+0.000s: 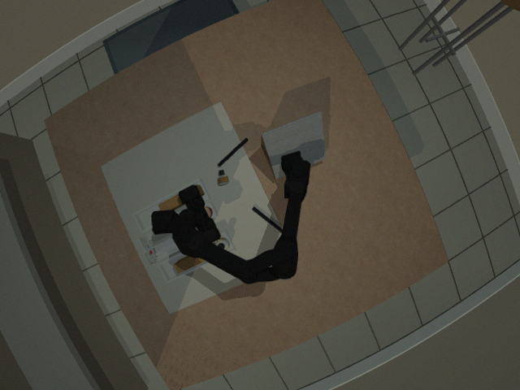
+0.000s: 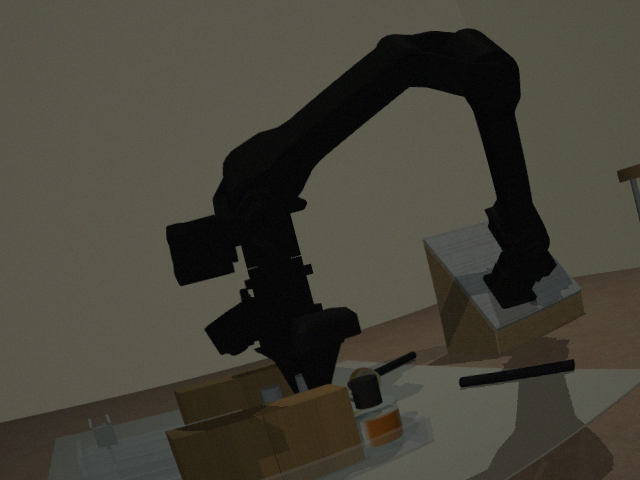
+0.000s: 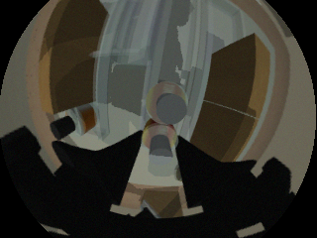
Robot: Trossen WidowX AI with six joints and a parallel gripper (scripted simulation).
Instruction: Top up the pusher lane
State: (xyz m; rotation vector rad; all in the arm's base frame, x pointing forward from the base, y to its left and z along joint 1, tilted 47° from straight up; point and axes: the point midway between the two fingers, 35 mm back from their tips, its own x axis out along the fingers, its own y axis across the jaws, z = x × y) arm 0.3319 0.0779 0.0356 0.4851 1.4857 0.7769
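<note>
My gripper (image 2: 310,385) (image 3: 158,136) points down at the front of the lane unit and is shut on a grey-lidded jar (image 3: 160,145). In the top view the arm hides the fingertips. Another grey-lidded jar (image 3: 171,108) (image 2: 271,394) stands in the middle lane (image 3: 165,64), right behind the held one. In the wrist view the two jars overlap or touch, with a little red showing between them. The pusher plate and front stop cannot be made out, nor whether the held jar rests on the lane floor.
Wooden blocks (image 2: 310,413) (image 3: 74,50) (image 3: 230,94) flank the lane. A black-lidded jar with an orange label (image 2: 382,427) (image 3: 87,119) stands by the near block's front end. Another dark-lidded jar (image 1: 223,180) is farther off. Two black bars (image 1: 232,152) (image 1: 266,218) and a sloped block (image 1: 293,134) lie beyond.
</note>
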